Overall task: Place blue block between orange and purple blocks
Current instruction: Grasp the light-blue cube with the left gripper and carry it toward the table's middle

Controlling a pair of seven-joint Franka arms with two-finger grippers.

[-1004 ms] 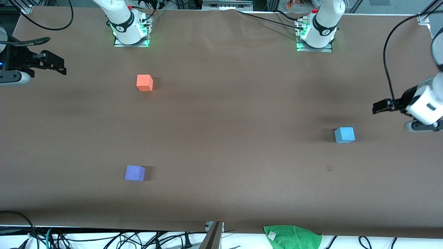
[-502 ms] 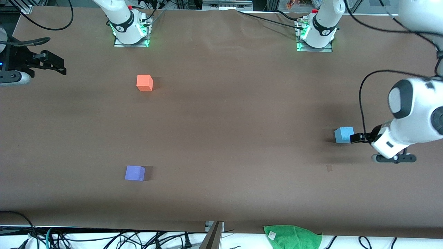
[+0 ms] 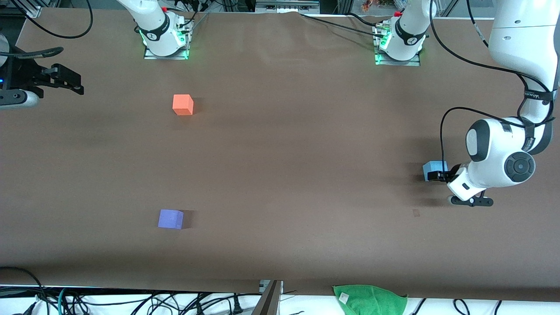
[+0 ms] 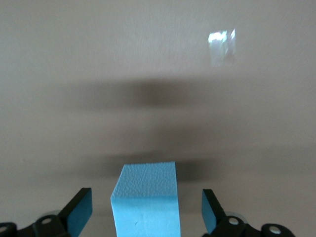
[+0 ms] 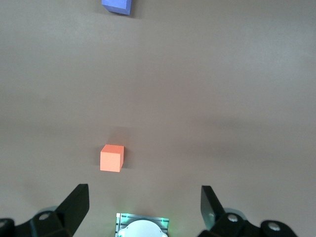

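A: Right, where's my left gripper (image 3: 436,176)?

B: Low at the blue block (image 3: 434,168), toward the left arm's end of the table (image 3: 280,153). On my left wrist feed the fingers (image 4: 79,211) stand apart, one on each side of the block, with a gap on both sides. They aren't touching it, and the block sits flat on the table.

A: And the right gripper (image 3: 72,84)?

B: I've got it waiting up at the right arm's end, jaws spread wide, nothing between them.

A: The other two cubes?

B: The orange block (image 3: 183,104) sits close to the right arm's base. The purple block (image 3: 170,218) is nearer to the front camera, roughly in line with it. They're well apart, with bare table between them, and the blue block is a long way off from both.

A: Anything else?

B: A green cloth (image 3: 370,299) at the table's near edge.
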